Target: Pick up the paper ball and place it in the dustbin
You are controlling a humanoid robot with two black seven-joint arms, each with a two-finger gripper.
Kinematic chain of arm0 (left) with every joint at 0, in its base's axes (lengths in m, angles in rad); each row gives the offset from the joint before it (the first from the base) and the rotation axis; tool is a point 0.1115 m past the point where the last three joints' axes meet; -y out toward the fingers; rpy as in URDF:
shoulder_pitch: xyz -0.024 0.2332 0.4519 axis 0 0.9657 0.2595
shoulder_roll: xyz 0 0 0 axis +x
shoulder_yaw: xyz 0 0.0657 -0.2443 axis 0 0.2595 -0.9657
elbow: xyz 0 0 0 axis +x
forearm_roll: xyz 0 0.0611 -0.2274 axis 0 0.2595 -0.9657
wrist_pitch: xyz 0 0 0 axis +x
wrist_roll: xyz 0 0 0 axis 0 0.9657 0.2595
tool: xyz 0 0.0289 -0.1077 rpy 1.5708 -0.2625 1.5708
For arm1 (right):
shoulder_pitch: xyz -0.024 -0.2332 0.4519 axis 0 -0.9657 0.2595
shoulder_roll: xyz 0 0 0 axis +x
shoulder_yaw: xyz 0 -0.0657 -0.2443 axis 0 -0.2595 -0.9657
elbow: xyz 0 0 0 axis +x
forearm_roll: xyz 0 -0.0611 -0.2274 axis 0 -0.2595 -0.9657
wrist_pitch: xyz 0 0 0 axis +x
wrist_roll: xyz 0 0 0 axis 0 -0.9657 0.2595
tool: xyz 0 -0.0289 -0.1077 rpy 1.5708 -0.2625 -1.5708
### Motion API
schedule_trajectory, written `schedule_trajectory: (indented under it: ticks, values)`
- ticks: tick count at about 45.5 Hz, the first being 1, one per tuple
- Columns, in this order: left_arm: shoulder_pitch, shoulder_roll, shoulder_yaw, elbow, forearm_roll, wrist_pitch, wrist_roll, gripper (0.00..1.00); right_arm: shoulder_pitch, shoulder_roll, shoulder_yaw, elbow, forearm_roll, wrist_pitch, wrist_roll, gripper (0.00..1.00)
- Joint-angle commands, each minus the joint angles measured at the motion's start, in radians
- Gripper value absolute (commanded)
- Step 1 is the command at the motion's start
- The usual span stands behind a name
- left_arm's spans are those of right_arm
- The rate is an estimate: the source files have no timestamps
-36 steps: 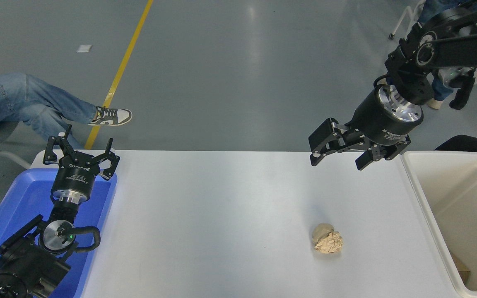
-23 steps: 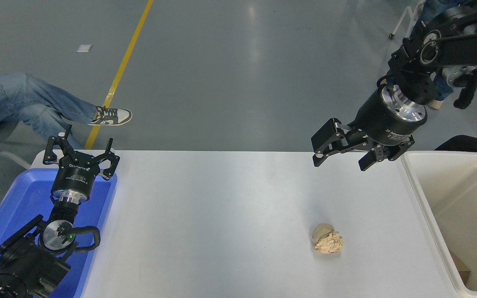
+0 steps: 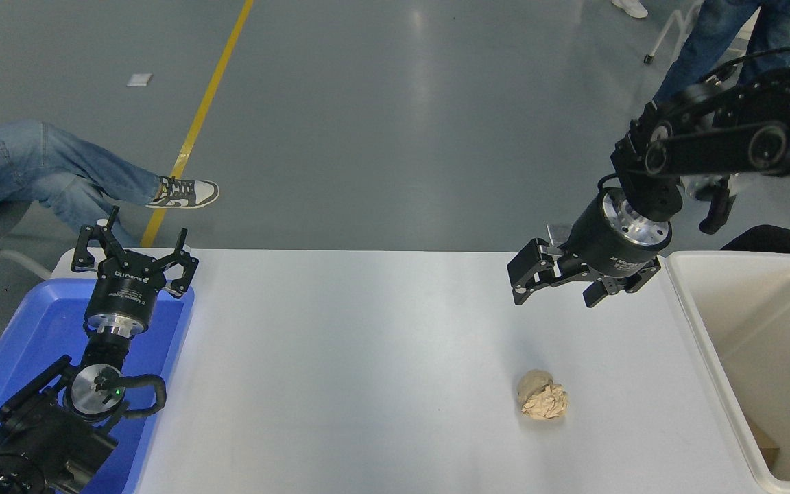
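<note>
The paper ball [image 3: 542,401], a tan crumpled wad, lies on the white table [image 3: 367,357] right of the middle, near the front. The dustbin [image 3: 710,357], an off-white tub, stands at the table's right edge. My right gripper [image 3: 553,298] is open and empty, hanging above the table behind the ball and left of the dustbin's far corner. My left gripper [image 3: 134,257] is open and parked at the lower left, over the blue tray.
A blue tray [image 3: 25,343] sits at the table's left end under the left arm. A brown scrap [image 3: 765,449] lies in the dustbin's bottom. A seated person's legs [image 3: 59,171] show at left; another person's legs [image 3: 731,34] stand at top right.
My right gripper has come down and slightly nearer, closer to the table and the ball. The ball and the left arm have not moved.
</note>
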Motion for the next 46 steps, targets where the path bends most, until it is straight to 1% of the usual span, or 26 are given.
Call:
schedule_trajectory:
  ticks: [1,9,18,22,29,38,43,45,46]
  values:
    - [0.000,0.000,0.000,0.000,0.000,-0.001,0.000,1.00,-0.194,0.009,0.034,-0.102,-0.092,-0.034,0.002,1.00]
    - [0.000,0.000,0.000,0.000,0.000,-0.001,0.000,1.00,-0.334,0.014,0.116,-0.191,-0.154,-0.046,0.000,1.00]
    - [0.000,0.000,0.000,0.000,0.000,-0.001,0.000,1.00,-0.513,0.020,0.153,-0.302,-0.287,-0.109,-0.001,1.00]
    - [0.000,0.000,0.000,0.000,0.000,-0.001,0.000,1.00,-0.585,0.035,0.172,-0.354,-0.295,-0.158,-0.003,1.00]
    - [0.000,0.000,0.000,0.000,0.000,-0.001,0.001,1.00,-0.648,0.051,0.208,-0.406,-0.295,-0.198,-0.004,1.00]
    - [0.000,0.000,0.000,0.000,0.000,-0.001,0.000,1.00,-0.725,0.111,0.219,-0.477,-0.293,-0.253,-0.004,1.00]
    - [0.000,0.000,0.000,-0.002,0.000,-0.001,0.000,1.00,-0.745,0.125,0.220,-0.498,-0.293,-0.288,-0.004,1.00]
    - [0.000,0.000,0.000,0.000,0.000,-0.001,0.000,1.00,-0.752,0.126,0.220,-0.504,-0.292,-0.300,-0.004,0.94]
    - [0.000,0.000,0.002,-0.002,0.000,-0.001,0.000,1.00,-0.754,0.126,0.220,-0.506,-0.292,-0.305,-0.004,0.87]
